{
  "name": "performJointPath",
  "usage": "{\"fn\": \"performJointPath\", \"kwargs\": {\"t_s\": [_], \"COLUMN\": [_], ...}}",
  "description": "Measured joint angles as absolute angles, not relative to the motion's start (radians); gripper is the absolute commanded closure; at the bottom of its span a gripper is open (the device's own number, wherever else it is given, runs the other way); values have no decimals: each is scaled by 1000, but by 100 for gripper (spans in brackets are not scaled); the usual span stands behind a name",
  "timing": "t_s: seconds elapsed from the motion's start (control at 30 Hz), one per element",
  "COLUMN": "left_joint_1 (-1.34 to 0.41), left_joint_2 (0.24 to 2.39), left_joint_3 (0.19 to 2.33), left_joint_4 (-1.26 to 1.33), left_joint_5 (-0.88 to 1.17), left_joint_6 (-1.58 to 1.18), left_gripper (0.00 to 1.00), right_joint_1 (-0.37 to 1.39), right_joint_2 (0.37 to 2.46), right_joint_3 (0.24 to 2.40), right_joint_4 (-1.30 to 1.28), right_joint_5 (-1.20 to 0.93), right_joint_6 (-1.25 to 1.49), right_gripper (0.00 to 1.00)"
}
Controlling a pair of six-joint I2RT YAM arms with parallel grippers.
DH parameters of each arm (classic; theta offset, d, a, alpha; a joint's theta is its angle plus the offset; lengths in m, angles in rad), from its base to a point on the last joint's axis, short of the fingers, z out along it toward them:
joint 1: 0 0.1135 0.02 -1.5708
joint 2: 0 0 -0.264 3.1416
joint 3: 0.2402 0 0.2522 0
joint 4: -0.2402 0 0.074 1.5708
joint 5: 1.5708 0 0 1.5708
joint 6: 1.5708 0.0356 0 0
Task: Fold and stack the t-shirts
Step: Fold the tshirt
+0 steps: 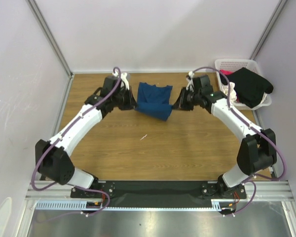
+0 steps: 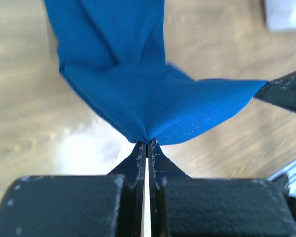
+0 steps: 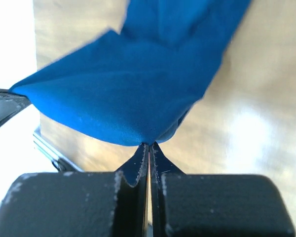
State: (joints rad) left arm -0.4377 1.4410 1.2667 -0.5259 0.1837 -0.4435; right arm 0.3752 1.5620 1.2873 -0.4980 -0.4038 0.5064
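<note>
Mid-fold at upper centre, my left pincer (image 2: pixel 147 144) and right pincer (image 3: pixel 149 144) are each clamped on the blue t-shirt (image 1: pixel 153 101); next, I reckon, carry its edge across evenly.

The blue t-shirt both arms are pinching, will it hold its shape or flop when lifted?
Likely floppy: the blue t-shirt sags and creases between the left pincer and the right pincer. Probably light, since small pinches of cloth seem enough to hold that edge up.
</note>
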Motion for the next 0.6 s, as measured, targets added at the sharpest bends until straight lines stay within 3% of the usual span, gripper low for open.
{"fn": "performJointPath", "kwargs": {"t_s": [0.6], "left_joint_1": [-334], "left_joint_2": [1991], "left_joint_3": [1759], "left_joint_4": [-523], "left_joint_5": [294], "left_joint_6": [-463], "left_gripper": [100], "right_joint_1": [262], "right_joint_2": [2053], "right_joint_3": [1713], "right_joint_4": [-495], "right_joint_5": [-463], "right_joint_6": [459], "right_gripper": [100]}}
